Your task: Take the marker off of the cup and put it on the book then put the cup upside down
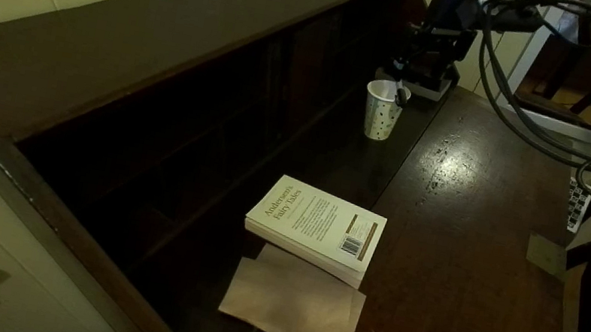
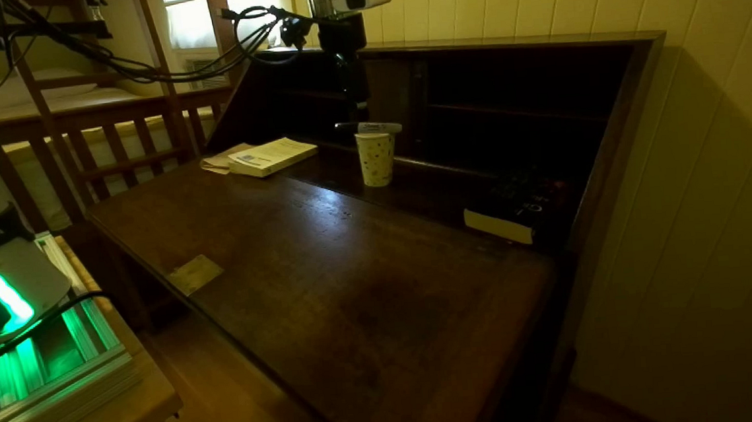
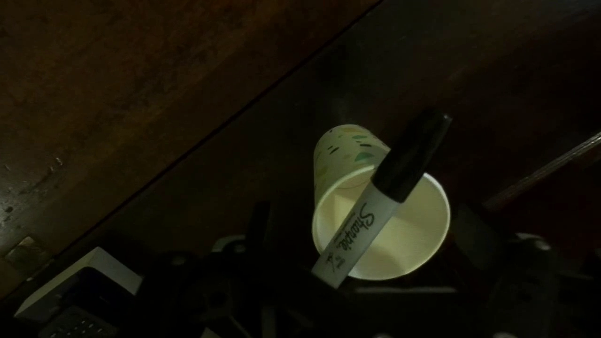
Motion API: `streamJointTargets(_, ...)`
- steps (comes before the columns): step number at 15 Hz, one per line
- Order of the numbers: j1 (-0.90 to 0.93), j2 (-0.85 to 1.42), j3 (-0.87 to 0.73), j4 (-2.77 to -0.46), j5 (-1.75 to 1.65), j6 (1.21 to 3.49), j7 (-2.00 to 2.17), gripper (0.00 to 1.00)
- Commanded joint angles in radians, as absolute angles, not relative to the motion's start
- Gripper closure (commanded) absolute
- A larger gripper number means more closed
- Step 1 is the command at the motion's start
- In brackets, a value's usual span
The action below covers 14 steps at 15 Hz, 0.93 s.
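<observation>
The gripper [image 3: 367, 223] stands wide and grips nothing, its fingers [image 3: 259, 225] well apart, with the marker [image 3: 374, 211] seen between them. It sits below the gripper, laid across the open top of the cup [image 2: 376, 161]; both ends overhang, so the cup alone bears it. The cup stands upright under the gripper; while it serves as the marker's stand it cannot well be turned over, so the marker presumably goes first. The book [image 1: 315, 227] lies flat and well apart from the gripper, off to the side where the marker's cap [image 3: 413, 156] points; its broad face should take the marker, though a round barrel could roll. The marker slants between the fingers, so a turn before closing would likely give a squarer grip. In this gloom, how much lower the fingers must come is hard to tell.
</observation>
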<state>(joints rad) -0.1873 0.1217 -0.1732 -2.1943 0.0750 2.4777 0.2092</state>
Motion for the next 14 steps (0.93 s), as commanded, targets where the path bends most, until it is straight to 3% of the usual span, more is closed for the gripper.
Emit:
streamJointTargets(1, -0.182, 0.186, -0.181, -2.132, 0.066, 2.48, 0.219, 0.0)
streamJointTargets(4, -0.181, 0.219, -0.181, -2.106, 0.071, 2.48, 0.22, 0.03)
streamJointTargets(5, -0.181, 0.228, -0.181, -2.099, 0.074, 2.48, 0.219, 0.09)
streamJointTargets(6, -0.181, 0.233, -0.181, -2.094, 0.074, 2.477, 0.219, 0.27)
streamJointTargets(7, -0.181, 0.241, -0.181, -2.089, 0.075, 2.478, 0.217, 0.31)
streamJointTargets(14, -0.179, 0.248, -0.182, -2.077, 0.071, 2.472, 0.217, 0.81)
